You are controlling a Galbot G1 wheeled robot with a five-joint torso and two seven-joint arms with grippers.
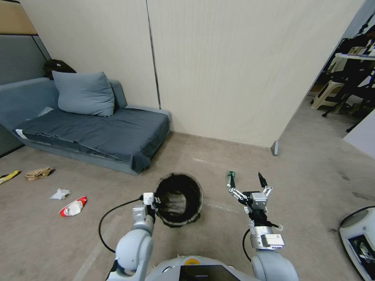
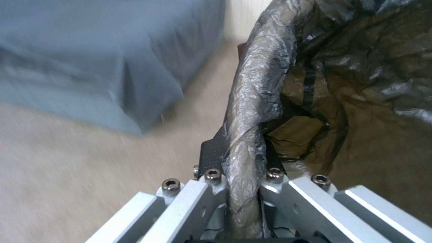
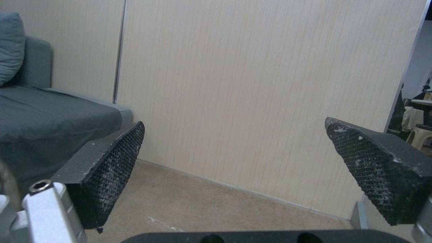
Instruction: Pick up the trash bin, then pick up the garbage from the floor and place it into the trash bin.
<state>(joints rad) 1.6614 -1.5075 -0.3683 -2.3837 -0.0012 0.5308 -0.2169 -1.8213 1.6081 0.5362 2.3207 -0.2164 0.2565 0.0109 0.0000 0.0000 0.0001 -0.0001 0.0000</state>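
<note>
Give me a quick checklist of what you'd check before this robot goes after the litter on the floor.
1. Left end effector clamped on the rim of the trash bin: ok.
2. Bin's bag folded over the rim, mouth open: ok.
3. Right end effector free to pick, pads wide apart and holding nothing: ok.
4. Litter in sight on the floor to the robot's left: red-and-white wrapper, white tissue, brown paper, yellow wrapper: ok.
5. Litter within the right arm's reach from here: probably not ok; it lies far off to the left.
6. Bin lifted off the floor: cannot tell.
</note>
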